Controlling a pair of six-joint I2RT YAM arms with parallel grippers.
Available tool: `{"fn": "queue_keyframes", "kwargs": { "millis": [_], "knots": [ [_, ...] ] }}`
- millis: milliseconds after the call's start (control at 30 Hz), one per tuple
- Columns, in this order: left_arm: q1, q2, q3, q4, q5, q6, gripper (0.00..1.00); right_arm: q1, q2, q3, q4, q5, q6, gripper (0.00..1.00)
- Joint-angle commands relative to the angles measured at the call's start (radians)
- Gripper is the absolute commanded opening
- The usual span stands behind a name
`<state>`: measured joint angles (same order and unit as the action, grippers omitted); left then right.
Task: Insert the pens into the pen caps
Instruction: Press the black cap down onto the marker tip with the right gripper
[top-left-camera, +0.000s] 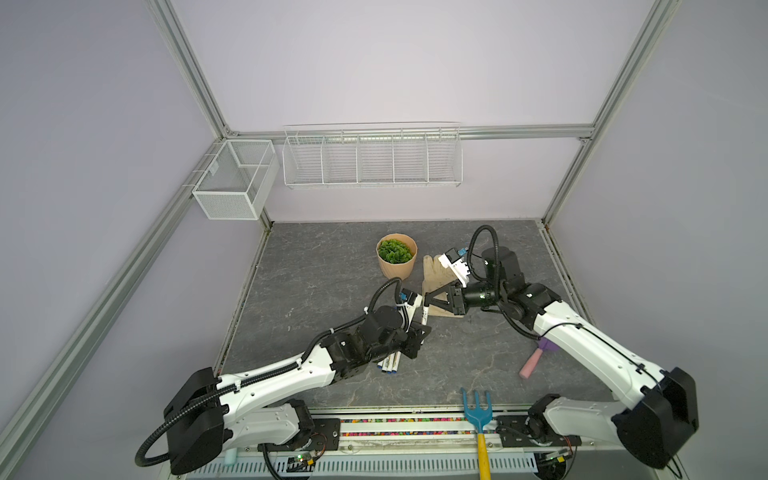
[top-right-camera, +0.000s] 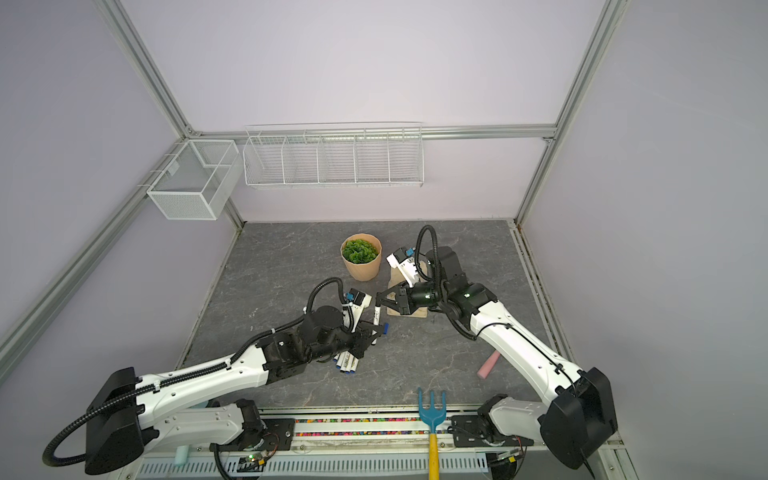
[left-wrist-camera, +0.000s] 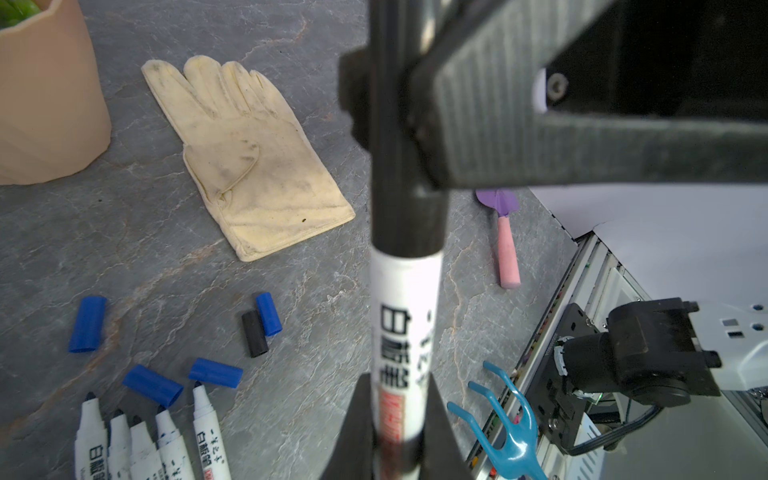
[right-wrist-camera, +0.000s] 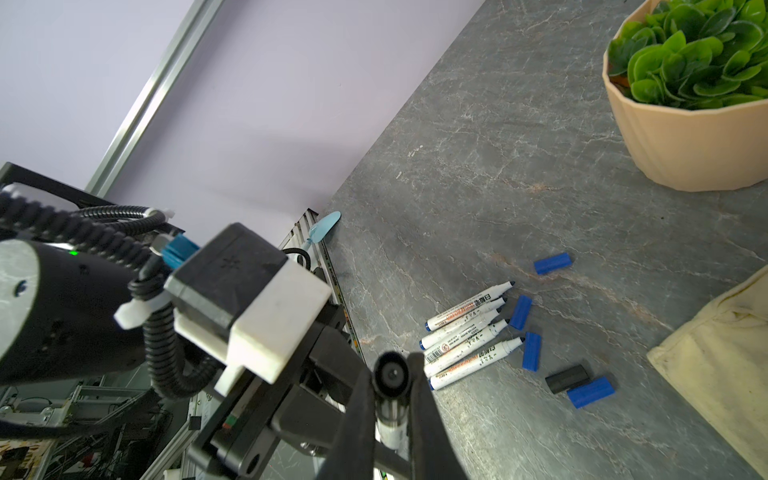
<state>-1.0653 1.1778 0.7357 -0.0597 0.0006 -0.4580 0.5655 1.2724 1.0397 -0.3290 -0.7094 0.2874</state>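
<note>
A white pen (left-wrist-camera: 405, 324) with printed text stands held above the table, and my left gripper (left-wrist-camera: 399, 386) is shut on its barrel. A black pen cap (left-wrist-camera: 405, 166) sits over the pen's upper end. My right gripper (right-wrist-camera: 390, 374) is shut on that cap (right-wrist-camera: 390, 376). In both top views the two grippers meet mid-table, left (top-left-camera: 419, 332) (top-right-camera: 374, 328) and right (top-left-camera: 428, 300) (top-right-camera: 379, 300), around the pen (top-left-camera: 424, 313) (top-right-camera: 377, 313). Several uncapped pens (left-wrist-camera: 137, 440) (right-wrist-camera: 469, 328) lie side by side on the table. Loose blue caps (left-wrist-camera: 87, 324) (right-wrist-camera: 552, 263) and a black cap (left-wrist-camera: 254, 332) (right-wrist-camera: 567, 378) lie next to them.
A cream glove (left-wrist-camera: 249, 158) lies beyond the caps, beside a tan pot with a green plant (top-left-camera: 396, 255). A pink-handled purple trowel (top-left-camera: 532, 361) lies at the right. A blue fork with a yellow handle (top-left-camera: 478, 409) rests on the front edge. Wire baskets (top-left-camera: 372, 156) hang on the back wall.
</note>
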Motion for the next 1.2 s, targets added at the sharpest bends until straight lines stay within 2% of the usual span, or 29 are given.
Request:
{"fn": "queue_keyframes", "kwargs": {
  "millis": [0, 133, 267, 433, 600, 933, 967, 1067, 1167],
  "knots": [
    [0.051, 0.01, 0.069, 0.144, -0.169, -0.018, 0.0, 0.078, 0.052, -0.017, -0.324, -0.103, -0.062, 0.07],
    [0.051, 0.01, 0.077, 0.188, -0.182, -0.016, 0.0, 0.078, 0.123, -0.001, -0.391, -0.008, -0.08, 0.07],
    [0.073, 0.005, 0.118, 0.23, -0.186, 0.01, 0.0, 0.086, 0.191, 0.021, -0.441, 0.024, -0.092, 0.07],
    [0.135, 0.03, 0.201, 0.267, -0.087, 0.017, 0.0, 0.121, 0.228, 0.042, -0.481, 0.071, -0.112, 0.07],
    [0.136, 0.106, 0.284, 0.218, 0.02, 0.026, 0.0, 0.118, 0.209, 0.041, -0.47, 0.116, -0.108, 0.07],
    [0.071, 0.186, 0.122, 0.259, 0.074, -0.101, 0.0, -0.027, 0.161, 0.001, -0.272, 0.096, 0.053, 0.07],
    [0.061, 0.191, 0.11, 0.265, 0.069, -0.106, 0.0, -0.028, 0.158, 0.0, -0.259, 0.102, 0.062, 0.1],
    [0.047, 0.208, 0.109, 0.26, 0.061, -0.101, 0.0, -0.027, 0.137, 0.0, -0.223, 0.07, 0.064, 0.3],
    [0.047, 0.224, 0.13, 0.242, 0.071, -0.085, 0.0, -0.027, 0.113, 0.003, -0.193, 0.057, 0.072, 0.34]
  ]
}}
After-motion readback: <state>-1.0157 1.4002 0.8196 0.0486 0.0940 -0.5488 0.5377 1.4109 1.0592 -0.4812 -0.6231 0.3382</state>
